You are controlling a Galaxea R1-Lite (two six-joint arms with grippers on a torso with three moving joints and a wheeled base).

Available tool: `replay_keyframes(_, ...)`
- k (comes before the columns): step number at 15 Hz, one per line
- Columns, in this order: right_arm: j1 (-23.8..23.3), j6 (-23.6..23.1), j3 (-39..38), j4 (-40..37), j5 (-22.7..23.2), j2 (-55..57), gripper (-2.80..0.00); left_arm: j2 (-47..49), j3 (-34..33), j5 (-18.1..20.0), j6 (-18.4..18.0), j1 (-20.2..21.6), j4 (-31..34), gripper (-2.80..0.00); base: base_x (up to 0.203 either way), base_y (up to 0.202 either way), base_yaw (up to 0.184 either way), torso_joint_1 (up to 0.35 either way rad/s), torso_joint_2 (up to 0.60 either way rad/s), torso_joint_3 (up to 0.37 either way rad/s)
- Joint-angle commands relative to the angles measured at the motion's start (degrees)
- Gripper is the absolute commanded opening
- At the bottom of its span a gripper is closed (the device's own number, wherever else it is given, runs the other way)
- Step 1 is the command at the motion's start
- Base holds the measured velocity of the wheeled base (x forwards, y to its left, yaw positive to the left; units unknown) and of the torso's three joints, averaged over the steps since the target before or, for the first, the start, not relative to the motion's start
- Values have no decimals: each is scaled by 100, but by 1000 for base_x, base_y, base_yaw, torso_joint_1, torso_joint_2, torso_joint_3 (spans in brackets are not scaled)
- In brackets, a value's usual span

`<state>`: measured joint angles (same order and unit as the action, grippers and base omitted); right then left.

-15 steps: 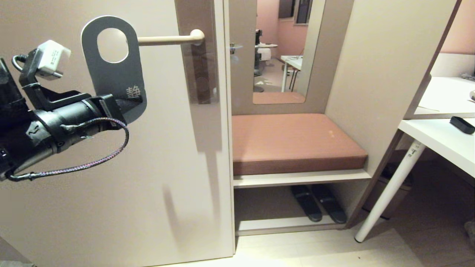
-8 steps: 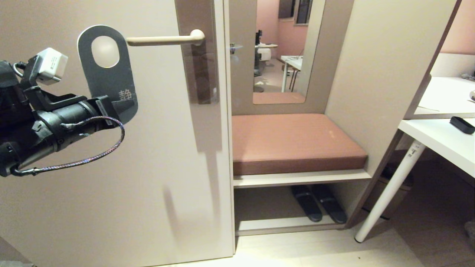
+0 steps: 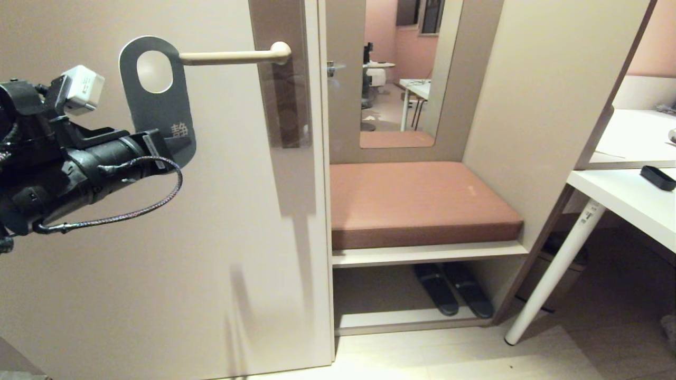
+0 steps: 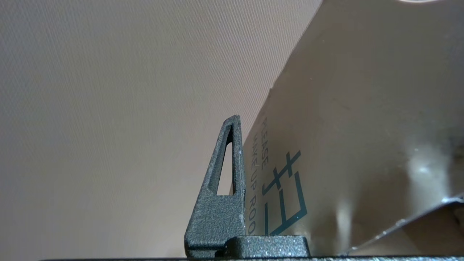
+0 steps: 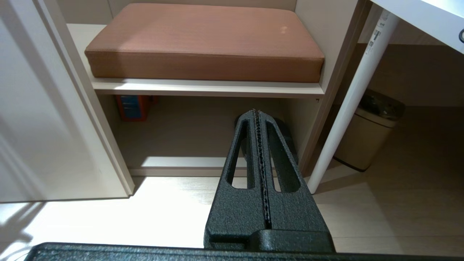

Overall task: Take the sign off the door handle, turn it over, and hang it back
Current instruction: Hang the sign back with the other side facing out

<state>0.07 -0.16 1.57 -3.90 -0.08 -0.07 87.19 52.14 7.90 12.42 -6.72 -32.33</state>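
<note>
Head view: the left claw, at the left of the frame, pinches the lower end of the sign. The sign's hole sits just beside the door handle tip, upper left.

Left wrist view: the sign shows "MAKE UP ROOM".

Right wrist view: the right claw is pressed together, holding nothing.

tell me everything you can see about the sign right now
The sign is a thin, stiff-looking oblong card with rounded ends and an oval hole near its top. In the head view its dark grey face shows, with a pale character low down; the left wrist view shows the other, pale glossy face printed "MAKE UP ROOM" in blue. It stands nearly upright, slightly tilted, off the handle, its top edge just beside the lever's tip. The left gripper is shut on its lower end.
</note>
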Motion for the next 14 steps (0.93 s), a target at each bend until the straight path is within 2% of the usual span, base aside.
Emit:
replay_keyframes(1, 1, -2, 1, 3, -1, 7, -280, 230, 197, -36, 13, 1, -19, -280, 0, 0, 0, 0, 0, 0)
replay_keyframes(14, 1, -2, 1, -3, -1, 7, -280, 799, 779, -131, 50, -40, -19, -280, 0, 0, 0, 0, 0, 0)
